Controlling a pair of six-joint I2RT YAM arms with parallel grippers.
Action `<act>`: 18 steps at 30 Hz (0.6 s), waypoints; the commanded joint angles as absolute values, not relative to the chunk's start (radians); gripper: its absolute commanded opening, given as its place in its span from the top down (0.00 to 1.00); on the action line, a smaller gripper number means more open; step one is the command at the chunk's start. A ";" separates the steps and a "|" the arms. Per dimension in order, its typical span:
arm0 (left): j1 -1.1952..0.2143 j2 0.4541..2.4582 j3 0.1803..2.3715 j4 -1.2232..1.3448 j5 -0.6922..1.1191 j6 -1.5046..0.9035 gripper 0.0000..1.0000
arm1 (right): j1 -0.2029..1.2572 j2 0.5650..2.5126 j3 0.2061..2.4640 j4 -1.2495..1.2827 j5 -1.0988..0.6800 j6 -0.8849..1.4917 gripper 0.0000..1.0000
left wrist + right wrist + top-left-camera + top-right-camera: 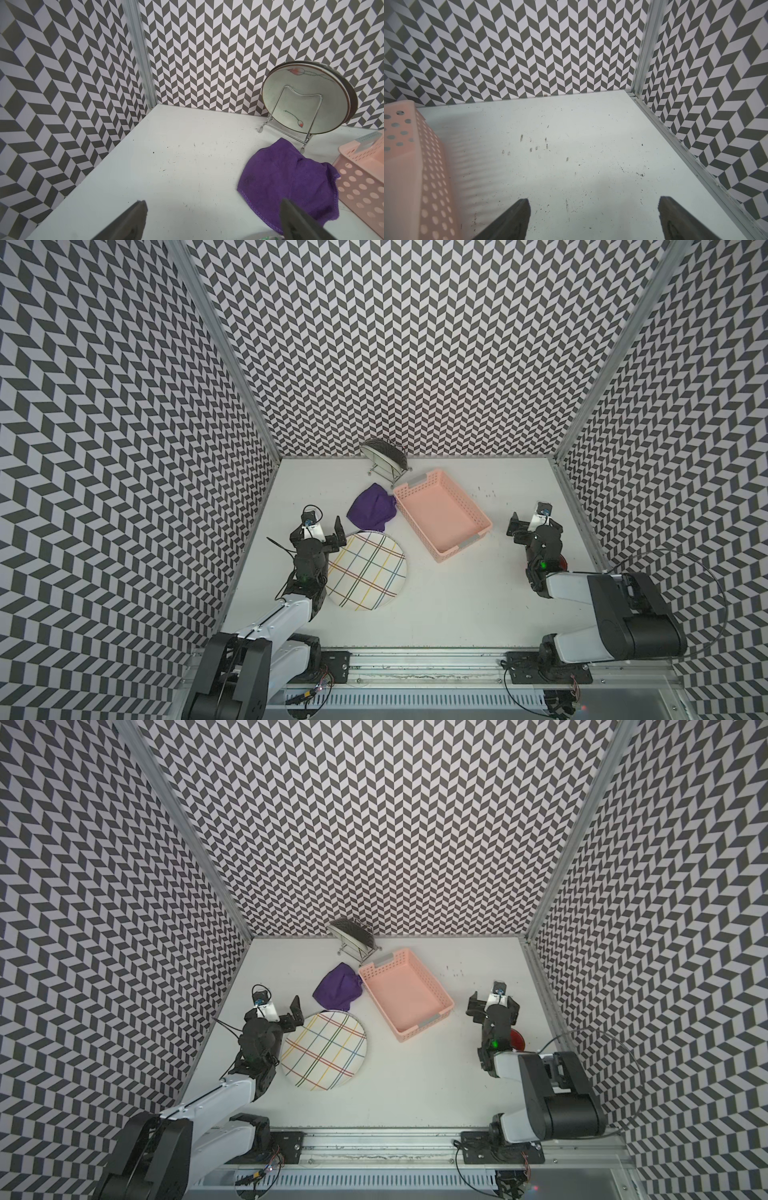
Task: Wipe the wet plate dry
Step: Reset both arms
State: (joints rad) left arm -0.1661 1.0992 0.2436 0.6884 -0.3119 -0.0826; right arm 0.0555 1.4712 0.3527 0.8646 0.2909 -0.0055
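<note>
A round white plate [365,570] [324,1050] with coloured check lines lies flat on the white table, left of the middle. A crumpled purple cloth [372,508] [338,988] [291,182] lies just beyond it, against the pink basket. My left gripper [320,531] [272,1011] [214,201] hovers open at the plate's far left edge, holding nothing; the cloth lies ahead of it, towards the basket. My right gripper [536,524] [494,1002] [594,199] stands open and empty over bare table to the right of the basket.
An empty pink perforated basket [415,526] [380,1006] [363,182] [409,166] sits slantwise in the middle. A wire stand [384,456] [353,936] at the back wall holds upright plates [305,97]. A red object [562,562] [518,1038] shows partly under the right arm. Patterned walls enclose three sides.
</note>
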 commanded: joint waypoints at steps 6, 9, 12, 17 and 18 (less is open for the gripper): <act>-0.142 1.167 0.212 0.803 -0.305 -0.071 0.00 | 0.041 1.487 0.410 0.906 0.170 -0.067 0.00; -0.125 1.187 0.213 0.810 -0.319 -0.073 0.00 | 0.041 1.431 0.343 0.993 0.094 -0.002 0.00; -0.120 1.214 0.222 0.846 -0.326 -0.052 0.00 | 0.053 1.498 0.308 1.163 0.032 -0.035 0.00; -0.119 1.292 0.266 0.871 -0.317 -0.017 0.00 | 0.048 1.569 0.250 1.318 0.043 -0.013 0.00; -0.119 1.303 0.275 0.873 -0.314 -0.014 0.00 | 0.044 1.574 0.248 1.332 0.040 -0.011 0.00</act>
